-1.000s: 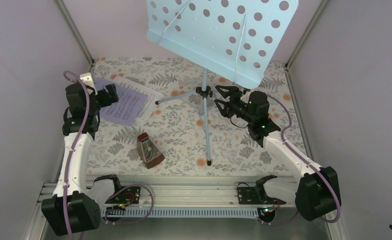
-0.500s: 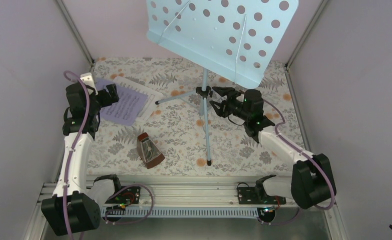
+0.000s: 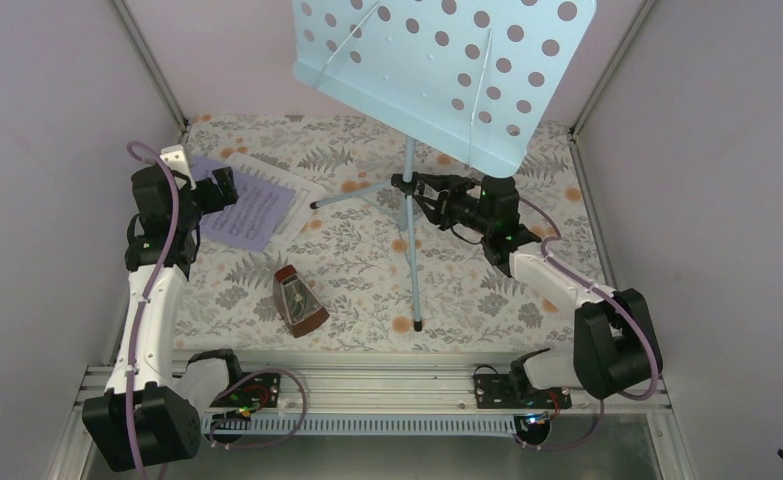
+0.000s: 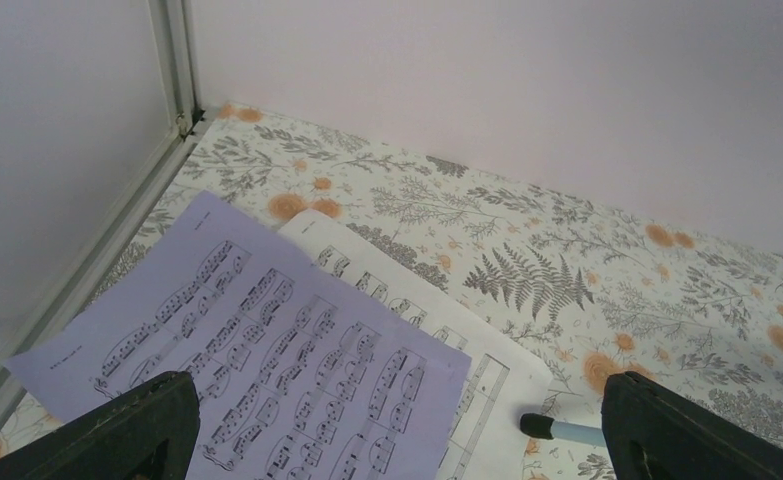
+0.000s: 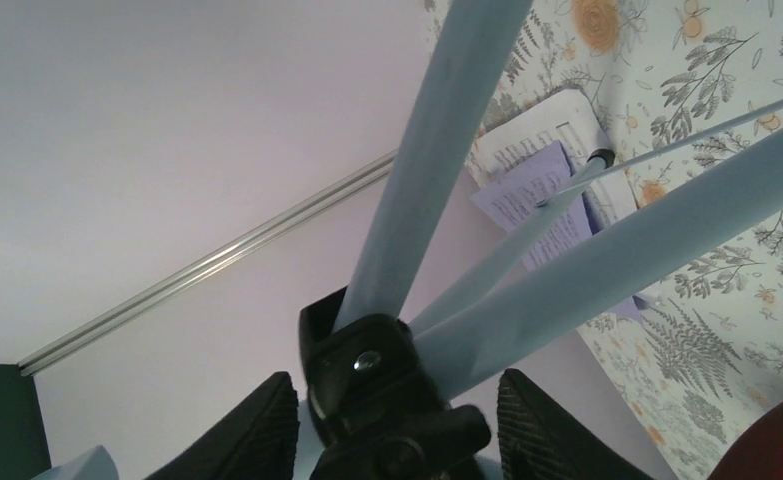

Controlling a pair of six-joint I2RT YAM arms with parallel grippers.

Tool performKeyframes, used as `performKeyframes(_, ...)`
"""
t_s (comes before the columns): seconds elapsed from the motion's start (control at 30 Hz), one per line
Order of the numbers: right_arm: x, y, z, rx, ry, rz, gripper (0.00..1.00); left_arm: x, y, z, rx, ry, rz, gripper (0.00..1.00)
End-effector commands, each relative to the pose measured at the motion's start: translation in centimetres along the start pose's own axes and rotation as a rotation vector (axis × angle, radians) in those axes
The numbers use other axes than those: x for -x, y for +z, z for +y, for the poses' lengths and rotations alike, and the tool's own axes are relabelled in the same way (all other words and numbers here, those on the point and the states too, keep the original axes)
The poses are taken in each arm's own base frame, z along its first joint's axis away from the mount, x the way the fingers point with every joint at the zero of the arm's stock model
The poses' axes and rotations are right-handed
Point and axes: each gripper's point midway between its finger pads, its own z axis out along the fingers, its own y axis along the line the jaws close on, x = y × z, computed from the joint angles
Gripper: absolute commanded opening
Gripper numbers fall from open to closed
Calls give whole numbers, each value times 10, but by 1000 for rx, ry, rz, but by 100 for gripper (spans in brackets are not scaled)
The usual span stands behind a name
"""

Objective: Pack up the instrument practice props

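Stand (image 3: 447, 70) pole upright, desk tilted | R tool (image 5: 402, 425) wide astride hub (image 5: 367, 375) | L tool (image 4: 407, 430) wide over pages (image 4: 267, 360)

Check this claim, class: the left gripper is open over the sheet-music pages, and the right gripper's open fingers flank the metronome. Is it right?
One error. The right gripper, fingers open, flanks the black hub of the music stand, not the metronome, which sits apart; the right wrist view shows this. The left gripper is open over the sheet-music pages.
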Motion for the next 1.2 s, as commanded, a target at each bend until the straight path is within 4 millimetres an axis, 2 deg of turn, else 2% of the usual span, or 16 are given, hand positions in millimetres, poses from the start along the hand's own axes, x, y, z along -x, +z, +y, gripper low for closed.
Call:
performKeyframes(0.0,-3,3,14,35,8,18,44,5,-2,-5,-25,2,-26,100)
performKeyframes(0.23,-3,3,9,25,11,20,16,6,-3,-6,-29,3,-30,100)
performKeyframes(0.37,-2,0,5,18,16,13,5,5,-2,-6,-31,3,-28,100)
performKeyframes(0.53,-1,-2,3,20,15,9,6,4,-2,-7,-35,2,-25,100)
performKeyframes(0.57,-1,-2,2,19,15,8,11,4,-2,-7,-35,3,-25,100)
performKeyframes(0.67,-1,-4,-2,21,15,7,34,4,-1,-7,-36,3,-23,100)
performKeyframes(0.7,0,-5,-3,22,14,2,36,3,-1,-7,-36,3,-22,100)
performKeyframes(0.77,1,-7,-5,25,15,-5,31,3,-1,-7,-39,2,-20,100)
performKeyframes(0.9,1,-8,-4,28,-7,-11,5,3,-1,-7,-39,1,-21,100)
performKeyframes(1.07,3,-8,-5,34,-97,-19,4,2,0,-7,-39,2,-17,100)
performKeyframes(1.17,7,-11,-3,50,-255,-53,4,2,0,-7,-39,2,-15,100)
